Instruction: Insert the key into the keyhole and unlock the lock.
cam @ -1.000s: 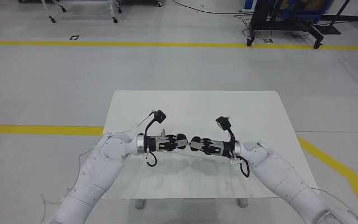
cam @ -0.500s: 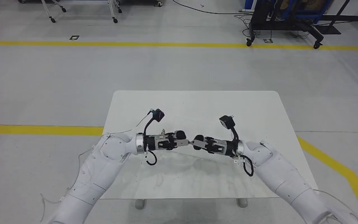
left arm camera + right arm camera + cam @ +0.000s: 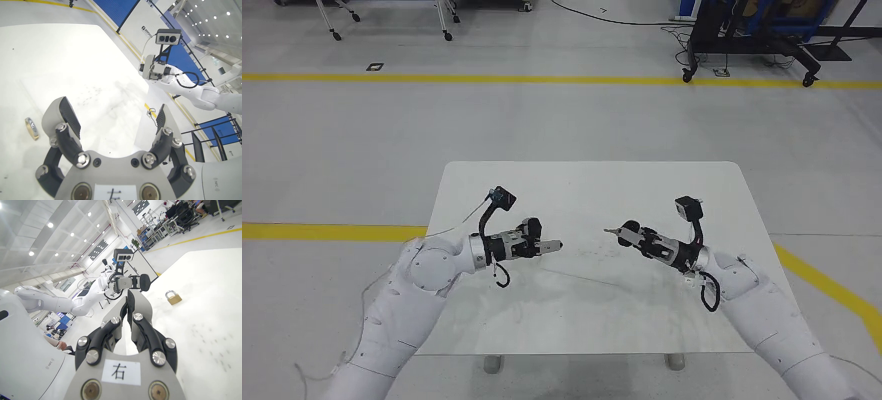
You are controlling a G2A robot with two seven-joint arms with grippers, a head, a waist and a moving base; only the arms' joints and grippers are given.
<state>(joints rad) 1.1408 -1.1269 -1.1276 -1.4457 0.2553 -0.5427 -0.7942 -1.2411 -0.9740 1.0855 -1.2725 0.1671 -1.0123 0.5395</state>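
Left wrist view: my left gripper (image 3: 113,106) is wide, ready for the lock (image 3: 31,128) on the bench (image 3: 56,56); right gripper (image 3: 129,295) pinched tight.

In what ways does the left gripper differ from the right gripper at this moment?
The left gripper is wide open and holds nothing; the right gripper is pressed shut. The left gripper is close to the padlock, which lies on the table; the right gripper is farther from it. Both are above the table, with their tips facing each other.
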